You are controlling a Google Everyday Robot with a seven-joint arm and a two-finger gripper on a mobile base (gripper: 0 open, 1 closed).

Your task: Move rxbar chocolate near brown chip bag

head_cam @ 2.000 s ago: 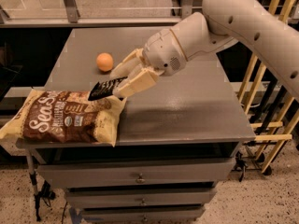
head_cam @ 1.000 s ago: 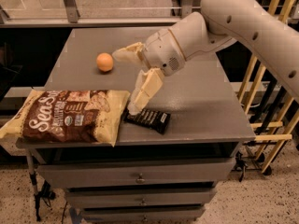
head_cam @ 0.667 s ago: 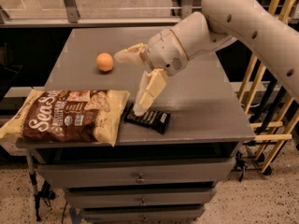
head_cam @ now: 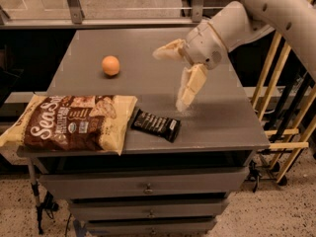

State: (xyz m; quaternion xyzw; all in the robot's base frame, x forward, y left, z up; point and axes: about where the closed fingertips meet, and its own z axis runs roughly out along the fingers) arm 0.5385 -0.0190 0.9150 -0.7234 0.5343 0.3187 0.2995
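Glossy black, the small flat rectangular rxbar chocolate (head_cam: pixel 155 125) lies at lower centre of the frame, near the front edge of the grey metal table (head_cam: pixel 222 120). Its left end is just beside the right edge of the large pillow-shaped brown chip bag (head_cam: pixel 74 123) with cream-yellow borders at lower left. The cream-coloured two-finger gripper (head_cam: pixel 168 80) hangs right of centre above the bar, spread wide and holding nothing. A round orange ball (head_cam: pixel 110 65) sits upper left of centre
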